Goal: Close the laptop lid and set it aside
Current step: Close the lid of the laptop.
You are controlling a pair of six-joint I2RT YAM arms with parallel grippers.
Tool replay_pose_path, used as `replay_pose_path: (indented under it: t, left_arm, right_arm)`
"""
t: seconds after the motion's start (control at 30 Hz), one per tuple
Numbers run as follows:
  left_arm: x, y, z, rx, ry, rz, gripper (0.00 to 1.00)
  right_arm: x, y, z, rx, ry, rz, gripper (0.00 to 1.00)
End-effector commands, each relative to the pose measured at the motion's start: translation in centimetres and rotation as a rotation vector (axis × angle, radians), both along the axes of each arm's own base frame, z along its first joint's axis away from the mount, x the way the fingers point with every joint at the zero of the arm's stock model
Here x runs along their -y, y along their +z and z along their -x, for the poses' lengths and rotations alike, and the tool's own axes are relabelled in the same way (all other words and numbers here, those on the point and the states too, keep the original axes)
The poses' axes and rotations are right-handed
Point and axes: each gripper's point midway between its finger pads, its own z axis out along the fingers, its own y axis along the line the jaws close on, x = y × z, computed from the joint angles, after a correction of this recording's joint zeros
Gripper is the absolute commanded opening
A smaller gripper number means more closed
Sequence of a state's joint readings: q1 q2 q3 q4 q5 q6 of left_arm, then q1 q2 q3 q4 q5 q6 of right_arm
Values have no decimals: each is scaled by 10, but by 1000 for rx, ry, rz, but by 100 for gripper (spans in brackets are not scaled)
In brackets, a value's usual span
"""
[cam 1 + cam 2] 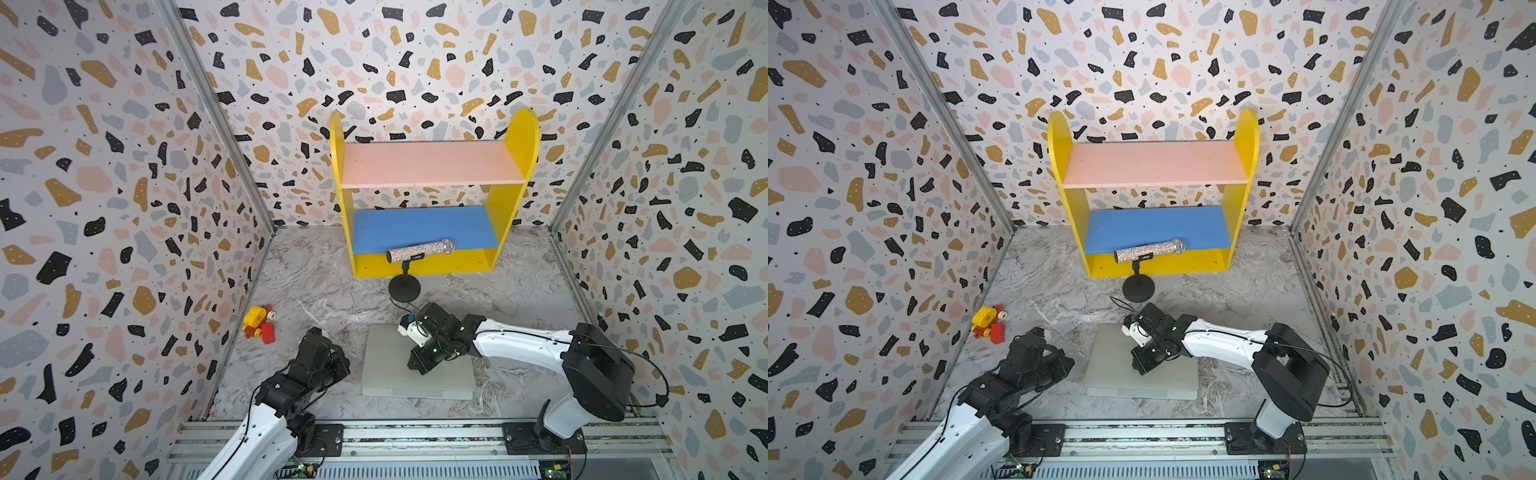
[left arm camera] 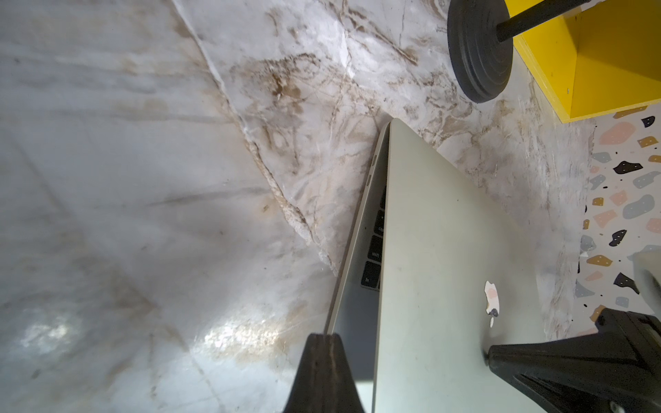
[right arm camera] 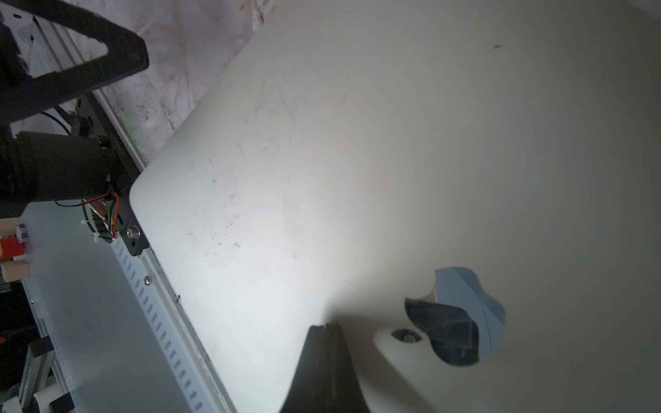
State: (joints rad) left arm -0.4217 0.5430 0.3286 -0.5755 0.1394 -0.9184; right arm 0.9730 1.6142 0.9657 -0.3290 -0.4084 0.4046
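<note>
The silver-grey laptop (image 1: 415, 392) lies flat on the marble table, in front of the middle. Its lid (image 1: 384, 361) is folded down almost onto the base. In the left wrist view the lid (image 2: 447, 232) still stands a little above the black keyboard (image 2: 375, 246), which shows in a narrow gap along one side. My right gripper (image 1: 413, 365) is shut, and its tip rests on the lid's silver back (image 3: 357, 143) near the apple logo (image 3: 461, 314). My left gripper (image 1: 316, 332) is shut and empty, just left of the laptop, with its fingertips (image 2: 323, 338) beside the base's edge.
A yellow shelf unit (image 1: 428, 266) with pink and blue boards stands at the back wall. A glittery microphone (image 1: 419, 249) sits on a black stand (image 1: 404, 286) just behind the laptop. Toy bricks (image 1: 259, 324) lie by the left wall. A metal rail (image 1: 415, 432) runs along the front.
</note>
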Motion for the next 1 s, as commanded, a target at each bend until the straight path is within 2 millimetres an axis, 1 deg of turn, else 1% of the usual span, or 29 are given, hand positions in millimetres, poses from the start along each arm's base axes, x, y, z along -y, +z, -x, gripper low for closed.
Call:
replay_pose_path:
  t: [0.0, 0.6, 0.97]
  left_arm:
    - [1, 10, -4, 39, -10, -1, 4]
    - [1, 8, -4, 36, -8, 2, 5]
    - [3, 7, -4, 36, -14, 10, 4]
  right_arm:
    - [13, -19, 12, -46, -1, 77, 0]
    - [16, -32, 14, -64, -1, 101, 0]
    - [19, -26, 15, -66, -13, 114, 0]
